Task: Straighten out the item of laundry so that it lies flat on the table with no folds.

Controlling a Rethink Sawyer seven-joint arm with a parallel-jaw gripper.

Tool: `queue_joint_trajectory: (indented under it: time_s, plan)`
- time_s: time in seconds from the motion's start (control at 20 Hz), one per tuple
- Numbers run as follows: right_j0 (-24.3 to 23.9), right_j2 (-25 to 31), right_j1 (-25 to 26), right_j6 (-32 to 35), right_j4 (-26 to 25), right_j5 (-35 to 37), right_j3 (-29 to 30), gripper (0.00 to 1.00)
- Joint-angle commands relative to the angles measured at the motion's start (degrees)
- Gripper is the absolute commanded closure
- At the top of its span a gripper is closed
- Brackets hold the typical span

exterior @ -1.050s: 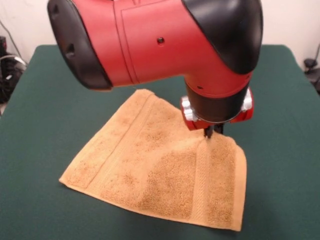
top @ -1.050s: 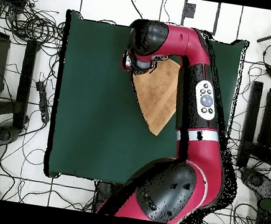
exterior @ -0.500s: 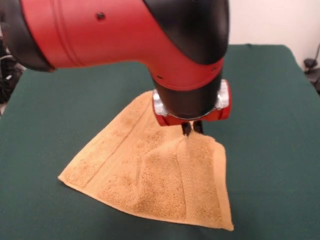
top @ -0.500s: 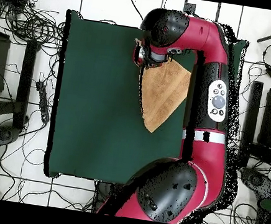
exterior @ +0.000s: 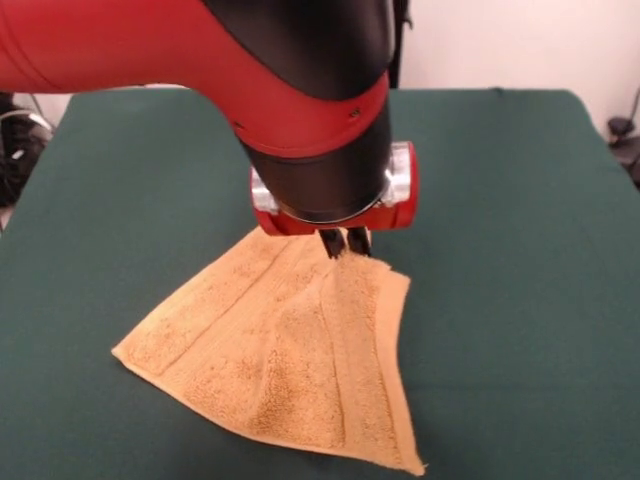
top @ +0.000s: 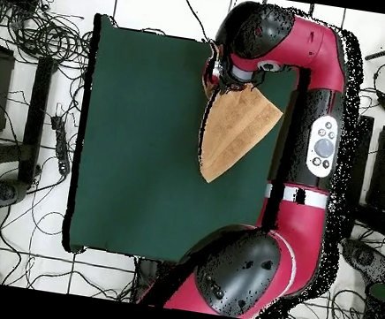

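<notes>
At the towel's raised corner | my tool (exterior: 345, 243) pinches the towel (exterior: 280, 350), fingers narrow | towel lies creased on the tabletop (exterior: 520, 250) | I should pull low and outward until the ridges flatten.

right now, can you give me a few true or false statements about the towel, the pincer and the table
1. The pincer is shut on a corner of the towel. True.
2. The towel lies fully flat with no folds. False: ridges run down from the gripped corner, which is pulled up and bunched.
3. The towel is golden-orange and the table is covered in dark green cloth. True.
4. The towel hangs wholly in the air, clear of the table. False: most of it rests on the table; only the gripped corner is raised.
5. Several other pieces of laundry lie on the table. False: the towel is the only item on it.
</notes>
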Motion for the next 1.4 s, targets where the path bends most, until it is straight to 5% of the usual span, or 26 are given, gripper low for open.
queue_joint_trajectory:
  time_s: [0.05, 0.4, 0.85, 1.4]
  plan:
    - [1.79, -0.9, 3.11, -4.58, 0.72, 5.07, -2.16, 1.0]
    - [2.17, -0.56, 4.02, -3.0, 0.57, 4.07, -4.04, 1.0]
    - [1.34, -2.82, 2.74, 3.97, 5.59, -4.07, 3.17, 1.0]
    - [2.78, -5.64, 2.8, 3.73, 7.99, -3.38, 4.64, 1.0]
